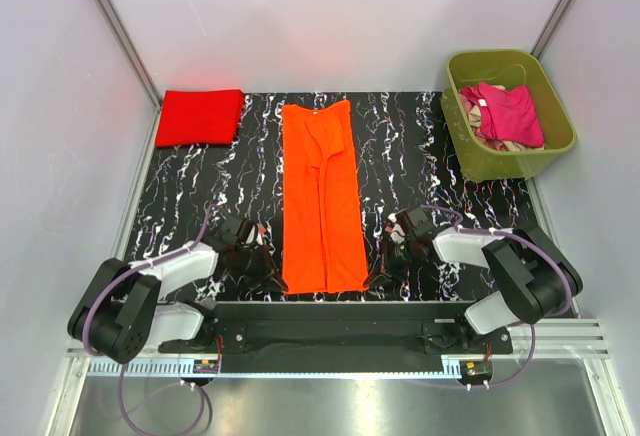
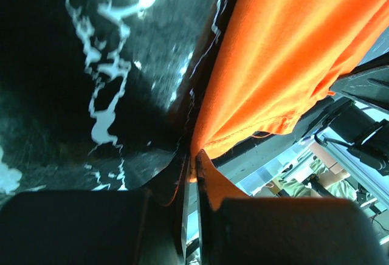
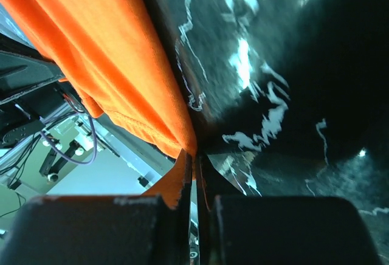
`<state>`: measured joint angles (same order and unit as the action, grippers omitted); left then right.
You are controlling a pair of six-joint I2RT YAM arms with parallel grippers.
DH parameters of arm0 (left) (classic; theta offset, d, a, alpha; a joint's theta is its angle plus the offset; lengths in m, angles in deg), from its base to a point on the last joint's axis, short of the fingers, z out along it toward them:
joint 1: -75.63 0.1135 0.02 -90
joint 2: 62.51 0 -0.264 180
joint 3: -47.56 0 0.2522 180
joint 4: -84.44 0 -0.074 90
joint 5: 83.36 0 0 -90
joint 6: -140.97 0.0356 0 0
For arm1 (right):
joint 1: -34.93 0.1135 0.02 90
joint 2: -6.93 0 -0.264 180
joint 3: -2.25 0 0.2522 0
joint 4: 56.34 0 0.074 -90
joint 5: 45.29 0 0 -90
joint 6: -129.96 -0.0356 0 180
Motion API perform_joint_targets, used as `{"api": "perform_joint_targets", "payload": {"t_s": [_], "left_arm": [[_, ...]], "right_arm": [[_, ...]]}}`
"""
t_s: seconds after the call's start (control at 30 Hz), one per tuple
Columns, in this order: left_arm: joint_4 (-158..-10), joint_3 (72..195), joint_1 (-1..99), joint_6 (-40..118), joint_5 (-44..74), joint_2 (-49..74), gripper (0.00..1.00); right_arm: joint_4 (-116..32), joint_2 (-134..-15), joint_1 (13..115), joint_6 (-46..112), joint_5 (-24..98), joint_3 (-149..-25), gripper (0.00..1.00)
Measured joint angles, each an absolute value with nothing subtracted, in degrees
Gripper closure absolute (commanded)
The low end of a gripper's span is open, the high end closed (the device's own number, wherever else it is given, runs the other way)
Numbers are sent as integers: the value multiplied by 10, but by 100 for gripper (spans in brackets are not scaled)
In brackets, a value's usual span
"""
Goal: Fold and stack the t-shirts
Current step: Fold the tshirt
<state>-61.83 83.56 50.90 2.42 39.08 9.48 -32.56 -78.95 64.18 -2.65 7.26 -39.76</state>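
Two orange shirt (image 1: 320, 196) corners, 7 and 5 o'clock, clamped by left fingers (image 2: 85, 228) and right fingers (image 3: 91, 228) for folding.

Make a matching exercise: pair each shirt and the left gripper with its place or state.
Column one:
1. orange shirt
2. red shirt
3. pink shirt
4. left gripper

Column two:
A. lying in the tub
B. folded, far left corner
C. spread out long, centre
D. shut on an orange hem corner

Pairs: 1-C, 2-B, 3-A, 4-D
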Motion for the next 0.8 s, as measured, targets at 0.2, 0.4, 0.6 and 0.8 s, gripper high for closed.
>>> {"api": "perform_joint_targets", "payload": {"t_s": [0.2,0.4,0.6,0.8], "left_arm": [[-615,813,503,7,390,58,100],[-598,814,498,-14,378,25,100],[-551,893,502,-25,346,22,100],[-549,1079,557,-1,325,164,100]], "right_arm": [[-347,-767,651,-49,61,-364,100],[-337,-743,661,-62,64,-365,100],[-255,-738,613,-36,61,-467,100],[-186,-873,547,41,54,-696,100]]}}
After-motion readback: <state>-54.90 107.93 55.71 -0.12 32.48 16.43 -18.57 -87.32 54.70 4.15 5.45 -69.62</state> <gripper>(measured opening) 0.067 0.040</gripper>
